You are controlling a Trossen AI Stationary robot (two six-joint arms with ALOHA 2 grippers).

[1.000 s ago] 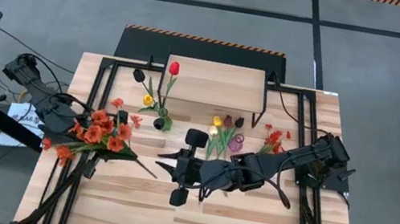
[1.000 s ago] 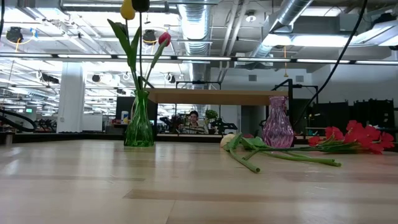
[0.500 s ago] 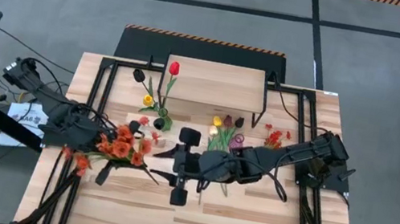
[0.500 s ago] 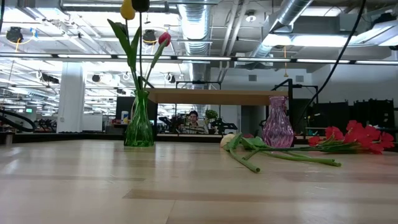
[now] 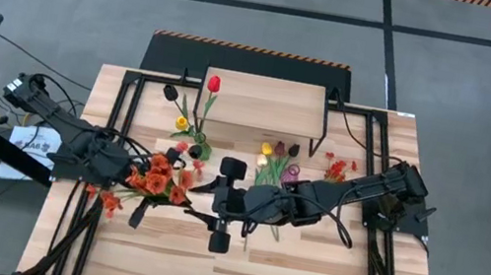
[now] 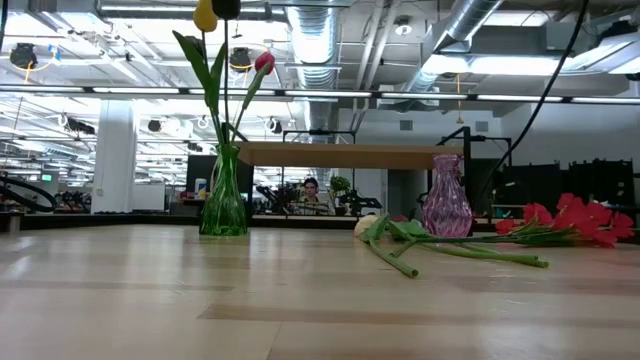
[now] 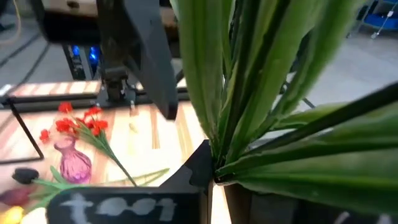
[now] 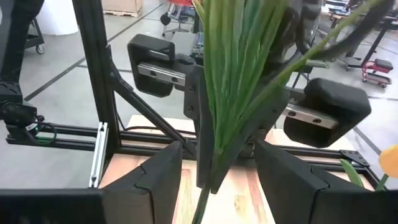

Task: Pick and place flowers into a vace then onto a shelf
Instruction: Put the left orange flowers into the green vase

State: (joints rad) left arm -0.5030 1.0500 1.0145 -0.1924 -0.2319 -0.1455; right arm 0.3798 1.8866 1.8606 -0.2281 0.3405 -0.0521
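My left gripper (image 5: 131, 178) is shut on a spray of red-orange blossoms (image 5: 157, 177), held above the table left of centre. The spray's green stems (image 8: 214, 134) reach between the open fingers of my right gripper (image 8: 227, 180), which faces the spray at mid-table (image 5: 200, 200); whether they touch it I cannot tell. A green vase (image 5: 195, 151) with red, yellow and black tulips stands in front of the shelf (image 5: 261, 103). A purple vase (image 5: 290, 175) stands to its right, with loose tulips (image 5: 273, 150) and a red spray (image 5: 338, 168) lying on the table by it. My left gripper pinches the spray's bundled green stems (image 7: 219, 169) between its two shut fingers, coming nearly level from the table's left. The blossoms hide the place of contact from above. The spray is lifted clear of the table, its stem end pointing toward the table's right.
In the low view the green vase (image 6: 224, 205) and the purple vase (image 6: 445, 208) stand before the shelf (image 6: 350, 153), with a cream tulip (image 6: 366, 225) and stems lying between them. Black frame rails (image 5: 125, 108) run along both table sides. Bare wood lies at the near edge.
My left gripper has carried the spray toward the table's right, closer to my right gripper, and the spray's stem end now lies by the right gripper's fingers. The vases and the flowers on the table have kept still.
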